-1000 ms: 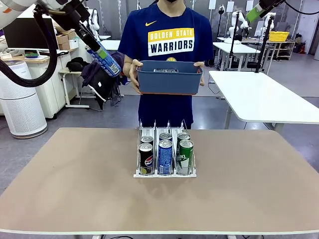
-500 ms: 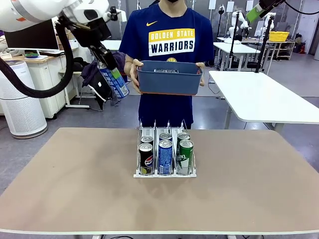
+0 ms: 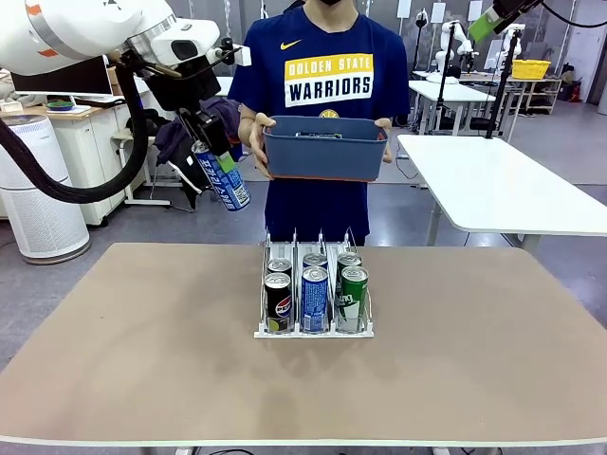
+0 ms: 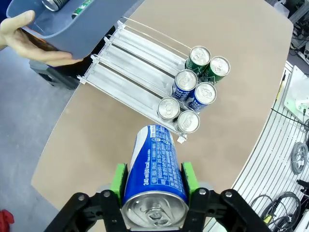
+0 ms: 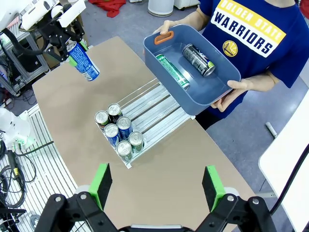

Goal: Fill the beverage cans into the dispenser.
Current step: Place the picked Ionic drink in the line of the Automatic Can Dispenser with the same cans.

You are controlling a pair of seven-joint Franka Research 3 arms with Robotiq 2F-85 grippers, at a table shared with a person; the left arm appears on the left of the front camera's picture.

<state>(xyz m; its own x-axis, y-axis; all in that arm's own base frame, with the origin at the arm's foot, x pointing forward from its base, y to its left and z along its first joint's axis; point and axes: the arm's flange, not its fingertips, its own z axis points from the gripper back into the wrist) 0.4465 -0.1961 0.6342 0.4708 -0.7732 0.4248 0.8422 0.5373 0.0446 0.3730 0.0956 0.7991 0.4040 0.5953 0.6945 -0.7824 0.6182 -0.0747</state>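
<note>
Bringing the blue-and-white can (image 3: 224, 180) into the dispenser (image 3: 313, 248) is the step in hand. The left end effector (image 4: 153, 180) is clenched on it, a green pad on each side of the can's body. The can hangs tilted in the air, silver top uppermost, near the far left corner of the worktop (image 3: 142, 360) and well apart from the rack.

To do it well, I would stand the can upright first. Then line it up with the middle lane, where the other blue cans are, and lower it straight between the thin dividers behind the rear can. A tilted entry would likely catch a divider. The person's tub (image 3: 322, 156) is held near the rack's far end, so the approach should pass under it or come in from the side.

The right end effector (image 5: 157, 186) is released, fingers spread wide, high above the worktop.

The dispenser sits mid-worktop, toward the far edge. Six cans stand at its near end, two per lane: black Pepsi cans (image 3: 278, 303) on the left, blue cans (image 3: 314, 299) in the middle, green cans (image 3: 353, 299) on the right. The far stretch of every lane is free.

The dark blue tub, held in both of the person's hands (image 3: 254, 133), contains a green can (image 5: 172, 71) and a black can (image 5: 198, 59), both lying on their sides.
</note>
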